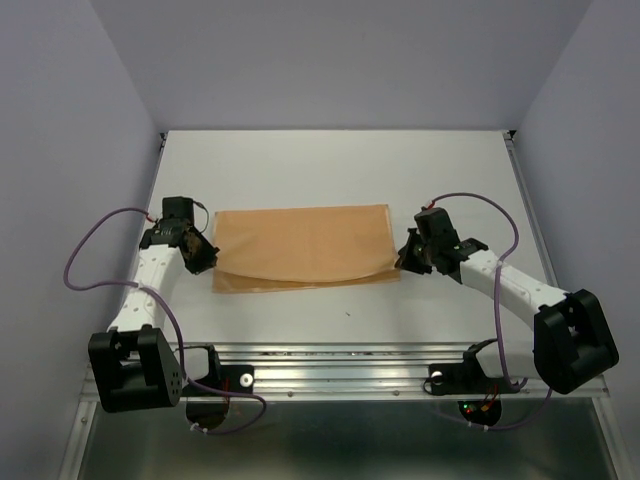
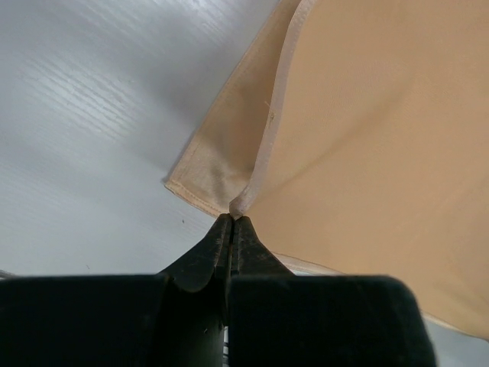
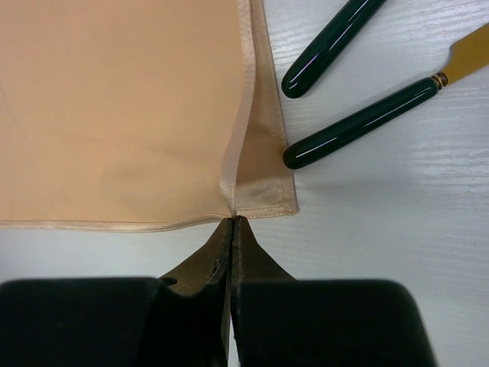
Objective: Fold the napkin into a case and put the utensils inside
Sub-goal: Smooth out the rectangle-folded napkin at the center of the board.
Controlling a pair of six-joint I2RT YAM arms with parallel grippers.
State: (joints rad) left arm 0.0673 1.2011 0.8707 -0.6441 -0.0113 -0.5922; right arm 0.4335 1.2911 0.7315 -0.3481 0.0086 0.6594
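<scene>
The top camera looks down from high on the near side of the napkin (image 1: 303, 247), seeing it whole. Each wrist camera hangs close over one end; all three share that cloth.

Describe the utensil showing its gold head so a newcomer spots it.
Find the peach napkin on the white table, then the corner at the right fingers. Of two dark green handles beside it, this utensil is the nearer, alone showing a gold collar and head.

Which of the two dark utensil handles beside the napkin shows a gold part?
The lower handle, nearer the right gripper; gold metal joins its far end. The upper handle shows only dark.
</scene>
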